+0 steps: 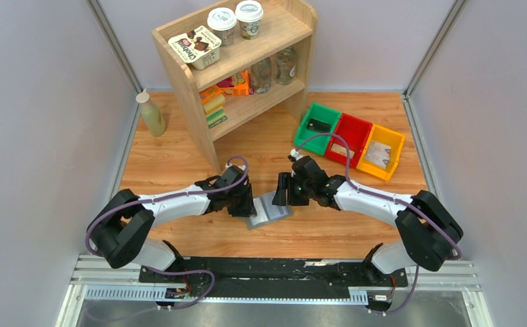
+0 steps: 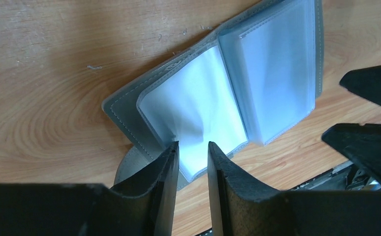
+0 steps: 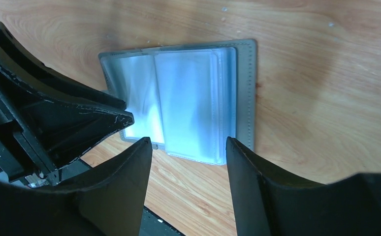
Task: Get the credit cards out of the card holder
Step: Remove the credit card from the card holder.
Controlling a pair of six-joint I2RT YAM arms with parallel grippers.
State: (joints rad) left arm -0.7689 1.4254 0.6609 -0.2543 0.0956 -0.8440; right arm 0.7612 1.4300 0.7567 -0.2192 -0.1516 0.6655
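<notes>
Table [image 1: 179, 136], wood. Card holder [image 1: 269, 211] lies open and flat, midway along the near edge. Right pincer [image 3: 188, 142] open, straddling its right half, holding nothing. Left pincer [image 2: 192, 147] nearly closed around a clear sleeve [image 2: 198, 103] edge; real pinch cannot be told. Credit cards not distinguishable inside. Risk: pulling sleeve, not card, drags whole holder; the pincers, close together, could clash. Bare wood either side; near edge tight.
</notes>
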